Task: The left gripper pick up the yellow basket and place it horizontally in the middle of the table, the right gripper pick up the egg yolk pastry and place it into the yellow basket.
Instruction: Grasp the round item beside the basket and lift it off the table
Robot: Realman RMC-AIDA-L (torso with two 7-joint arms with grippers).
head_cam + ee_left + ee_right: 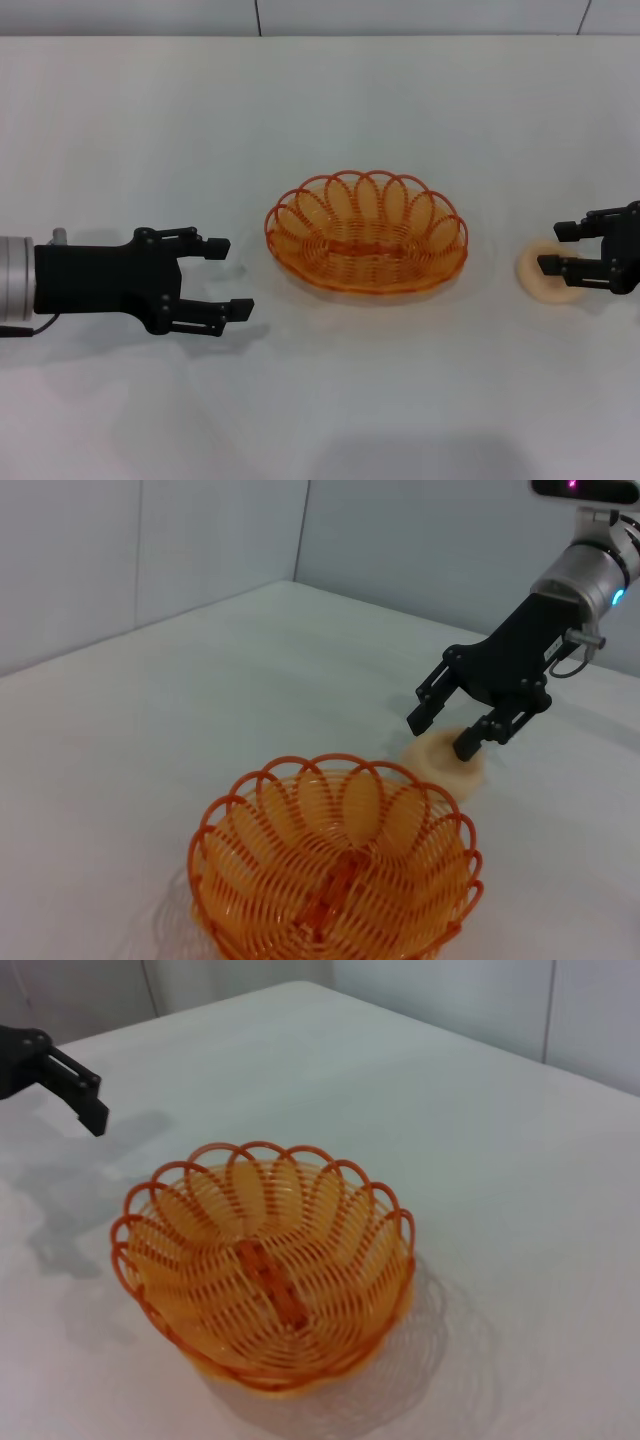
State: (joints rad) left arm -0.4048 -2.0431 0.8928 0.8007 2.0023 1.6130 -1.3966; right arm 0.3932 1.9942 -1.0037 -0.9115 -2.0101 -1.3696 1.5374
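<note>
Basket point(366, 234) orange-yellow, scalloped, upright, left hand point(222, 280) spread empty, right hand point(556, 248) parted around pastry point(547, 275).

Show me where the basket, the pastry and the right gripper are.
basket point(366, 232): head view, woven base.
pastry point(532, 272): head view, visible left edge.
right gripper point(556, 248): head view, midway between fingertips.

Orange-yellow, cream, black and white

Translucent orange-yellow basket point(366, 233) with looped rim and spiral base; pale cream pastry point(546, 275) between black fingers point(562, 266); plain white table point(320, 100).
</note>
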